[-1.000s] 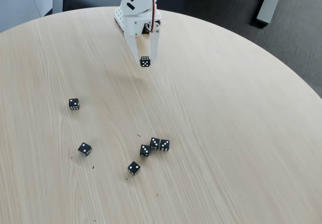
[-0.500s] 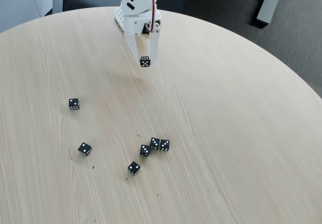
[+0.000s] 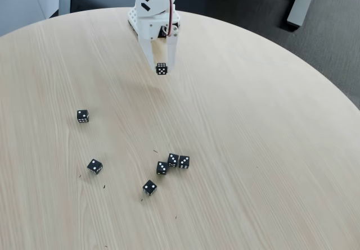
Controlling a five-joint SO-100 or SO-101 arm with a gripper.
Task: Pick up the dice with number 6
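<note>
— What colours do you see from there?
— I see a black dice with number 6 (image 3: 161, 68), white pips, white gripper (image 3: 161, 66).
— And the table (image 3: 253, 126)?
— Pale wood with grain lines.

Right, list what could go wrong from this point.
The die showing six is pinched only at the very tips of the gripper, so a jolt might let it slip out. If it falls, it may land on the round wooden table with another face up, or roll toward the six other black dice, such as the cluster.
</note>
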